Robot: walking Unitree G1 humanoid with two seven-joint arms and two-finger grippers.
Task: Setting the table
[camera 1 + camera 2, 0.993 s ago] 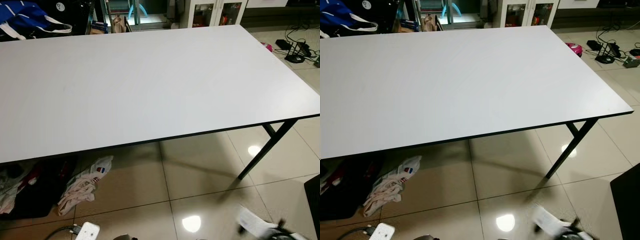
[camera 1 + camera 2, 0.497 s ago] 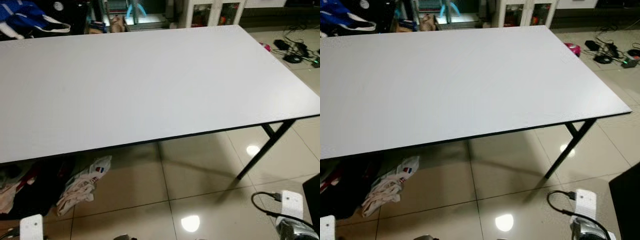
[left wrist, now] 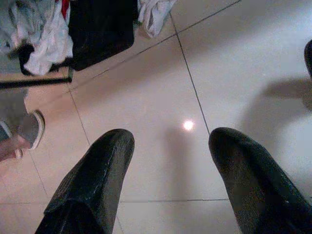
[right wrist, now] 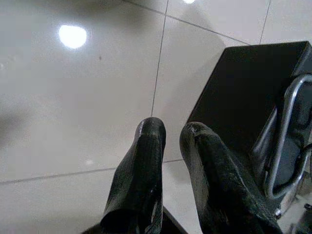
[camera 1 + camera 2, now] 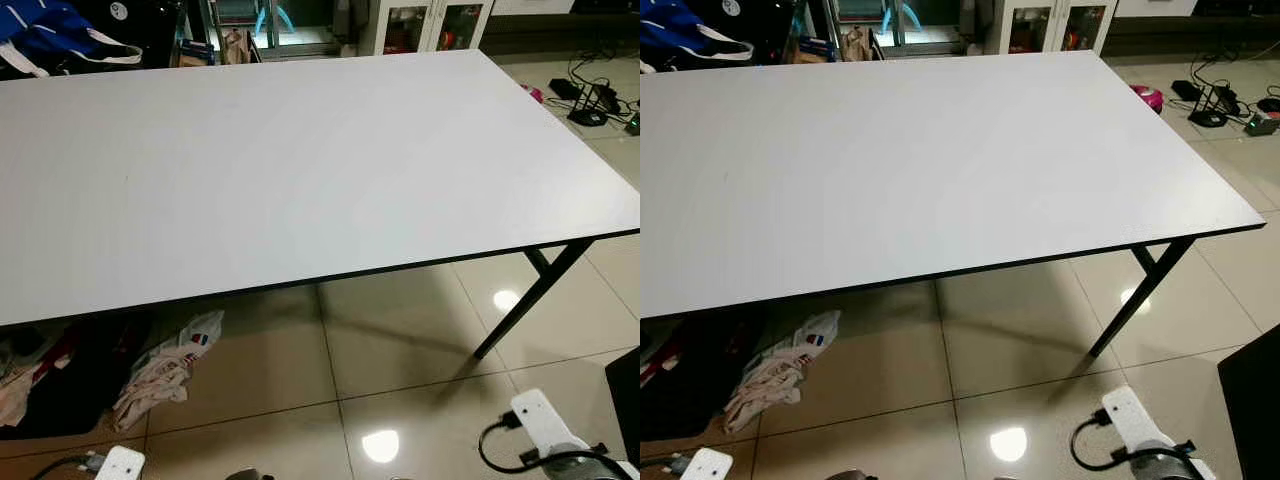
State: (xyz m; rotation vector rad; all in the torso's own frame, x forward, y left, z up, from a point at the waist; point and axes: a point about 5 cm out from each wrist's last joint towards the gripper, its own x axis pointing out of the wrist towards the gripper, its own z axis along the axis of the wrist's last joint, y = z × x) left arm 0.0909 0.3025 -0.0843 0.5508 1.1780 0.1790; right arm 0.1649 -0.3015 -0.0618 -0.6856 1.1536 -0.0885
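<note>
Two end effectors hanging low over glossy floor tiles (image 3: 161,97) before a white desk (image 5: 300,160): left end effector (image 3: 170,146) spread wide, holding nothing; right end effector (image 4: 168,134) nearly closed, holding nothing, beside a black box (image 4: 243,97). Crumpled clothes (image 5: 165,370) under the desk.
</note>
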